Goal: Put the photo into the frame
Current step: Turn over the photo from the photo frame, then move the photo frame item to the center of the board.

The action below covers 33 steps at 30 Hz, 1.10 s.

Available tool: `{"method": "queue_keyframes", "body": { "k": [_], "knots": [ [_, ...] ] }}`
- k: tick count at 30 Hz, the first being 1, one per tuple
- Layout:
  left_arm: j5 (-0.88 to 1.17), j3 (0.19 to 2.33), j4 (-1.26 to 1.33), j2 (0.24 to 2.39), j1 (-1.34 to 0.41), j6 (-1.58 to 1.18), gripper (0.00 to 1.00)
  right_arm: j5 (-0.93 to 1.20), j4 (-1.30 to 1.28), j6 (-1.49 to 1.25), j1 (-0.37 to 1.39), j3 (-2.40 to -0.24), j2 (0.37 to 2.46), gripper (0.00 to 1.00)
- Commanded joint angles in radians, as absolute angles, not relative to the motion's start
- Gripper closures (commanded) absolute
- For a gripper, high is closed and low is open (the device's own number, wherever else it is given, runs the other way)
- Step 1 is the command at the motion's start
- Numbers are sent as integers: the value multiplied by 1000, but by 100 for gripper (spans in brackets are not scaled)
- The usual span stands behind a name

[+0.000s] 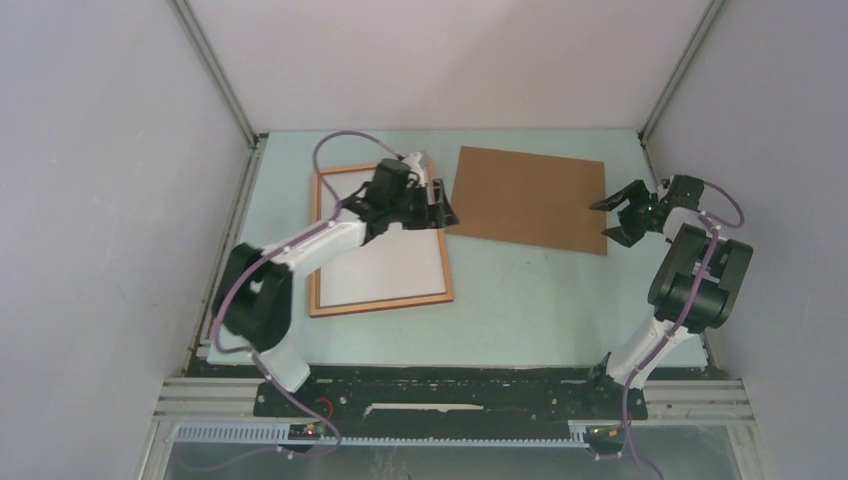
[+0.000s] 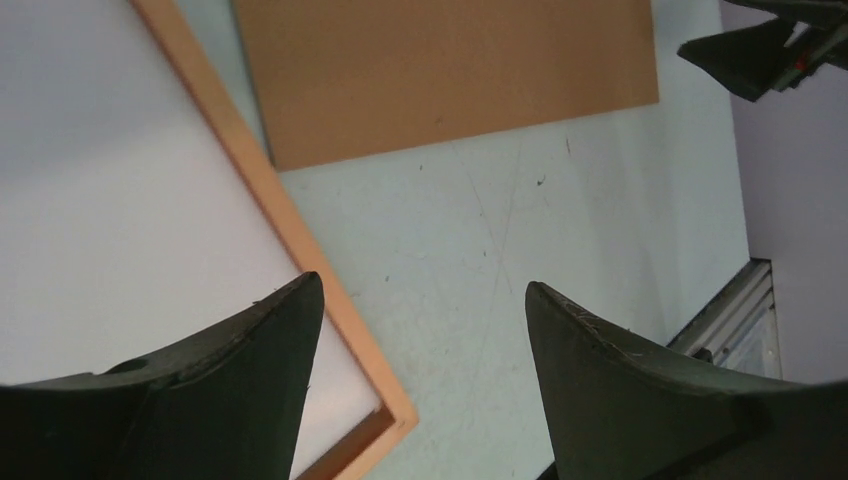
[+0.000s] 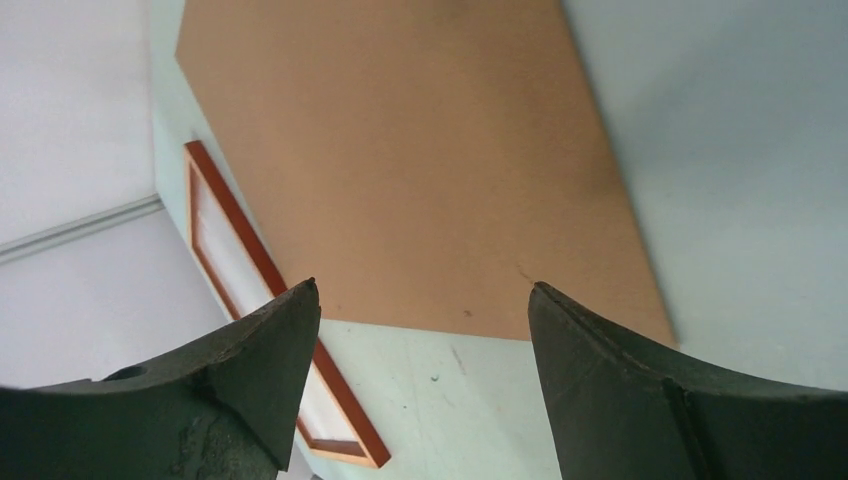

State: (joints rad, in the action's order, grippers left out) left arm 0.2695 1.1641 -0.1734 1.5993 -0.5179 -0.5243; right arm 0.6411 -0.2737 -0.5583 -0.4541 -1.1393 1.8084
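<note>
The reddish-brown wooden frame [image 1: 380,303] lies flat on the left of the table. A plain white surface [image 1: 385,265] fills its opening, and the photo's printed side is out of view. My left gripper [image 1: 438,203] hovers open over the frame's far right corner. In the left wrist view the frame's rail [image 2: 290,230] runs past the left finger, and nothing is between the fingertips of the left gripper [image 2: 420,285]. My right gripper [image 1: 610,220] is open and empty beside the right edge of the brown backing board [image 1: 530,200]. The right wrist view looks across the right gripper [image 3: 425,290] to the frame [image 3: 250,250].
The backing board [image 2: 440,70] lies flat at the back centre, its left corner close to the frame; it also fills the right wrist view [image 3: 420,170]. Grey walls close in the table on the left, back and right. The arm bases stand at the near edge.
</note>
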Motion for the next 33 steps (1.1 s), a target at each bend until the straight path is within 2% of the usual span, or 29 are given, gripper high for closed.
{"method": "queue_keyframes", "body": {
  "k": [1, 11, 15, 17, 23, 33],
  "knots": [
    [187, 1399, -88, 1790, -595, -595, 20, 556, -309, -492, -496, -1158, 1814, 16],
    [58, 1681, -4, 2124, -632, -835, 22, 491, -330, -468, -512, -1207, 1867, 16],
    [26, 1739, -49, 2158, -613, -827, 9, 470, -324, -460, -470, -1218, 1855, 16],
    [12, 1768, -91, 2167, -598, -786, 5, 453, -312, -454, -430, -1222, 1849, 16],
    [3, 1893, -289, 2243, -558, -729, 1, 387, -327, -469, -346, -1270, 1879, 17],
    [-146, 2003, -475, 2320, -562, -773, 0, 383, -360, -466, -354, -1300, 1922, 18]
  ]
}}
